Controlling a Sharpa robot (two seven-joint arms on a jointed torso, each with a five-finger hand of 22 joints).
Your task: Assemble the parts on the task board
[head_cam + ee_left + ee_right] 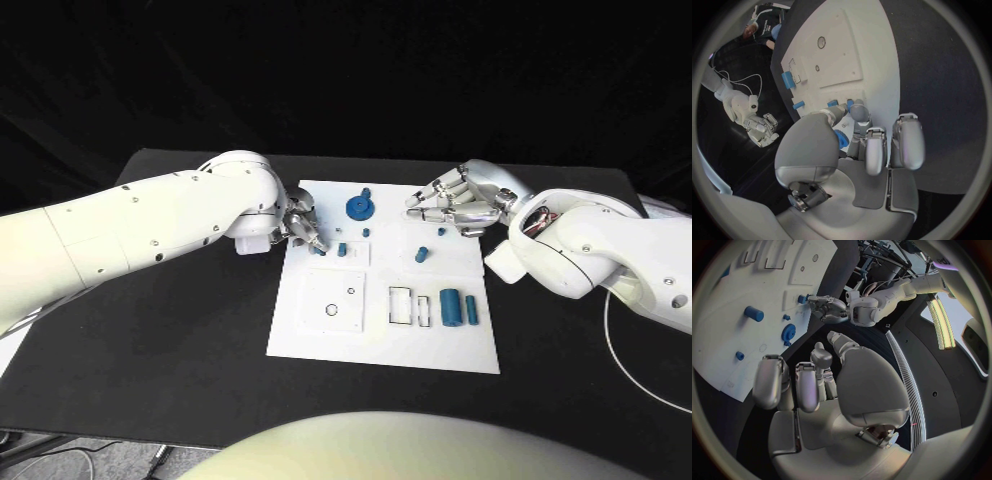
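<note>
Several small blue parts (453,306) on white task board (382,335)

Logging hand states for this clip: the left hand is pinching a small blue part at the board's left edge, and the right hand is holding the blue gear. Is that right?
Partly. The left hand does pinch a small blue part at the task board. But the right hand holds nothing: the head view shows the blue gear lying on the board, apart from it.

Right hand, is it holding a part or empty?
Empty: the right hand hovers above the task board, fingers apart with nothing between them.
</note>
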